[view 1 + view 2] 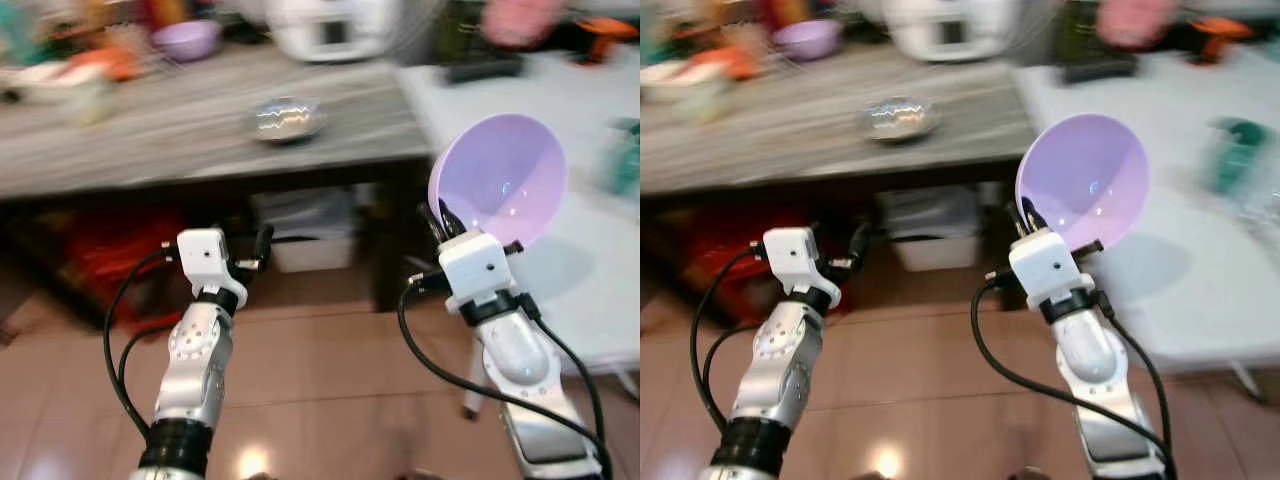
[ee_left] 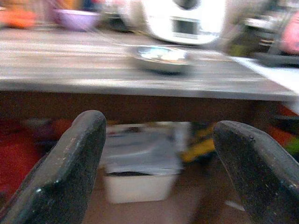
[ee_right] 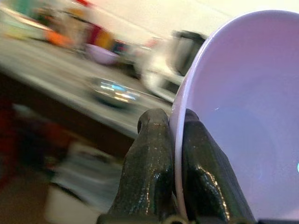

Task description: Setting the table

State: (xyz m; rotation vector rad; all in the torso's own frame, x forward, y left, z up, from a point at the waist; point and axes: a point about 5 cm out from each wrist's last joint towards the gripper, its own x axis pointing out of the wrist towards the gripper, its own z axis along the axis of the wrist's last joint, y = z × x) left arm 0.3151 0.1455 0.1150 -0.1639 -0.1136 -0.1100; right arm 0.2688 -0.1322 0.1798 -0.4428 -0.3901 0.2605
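My right gripper (image 1: 437, 219) is shut on the rim of a lavender bowl (image 1: 503, 178), holding it tilted in the air beside the near corner of the white table (image 1: 600, 290). In the right wrist view the two fingers (image 3: 152, 158) pinch the bowl's (image 3: 247, 121) thin rim between them. My left gripper (image 1: 258, 248) is held out just above table height, open, with nothing between its fingers (image 2: 70, 172). A second lavender bowl (image 1: 186, 39) sits far back on the grey counter (image 1: 130, 135), and a shiny metal bowl (image 1: 286, 118) rests near the counter's front.
A white appliance (image 1: 335, 28) stands at the back of the counter. Under the counter are a white bin (image 1: 312, 240) and red items (image 1: 110, 250). Teal things (image 1: 1236, 152) sit on the white table at the right. Brown tiled floor (image 1: 330, 390) lies below me.
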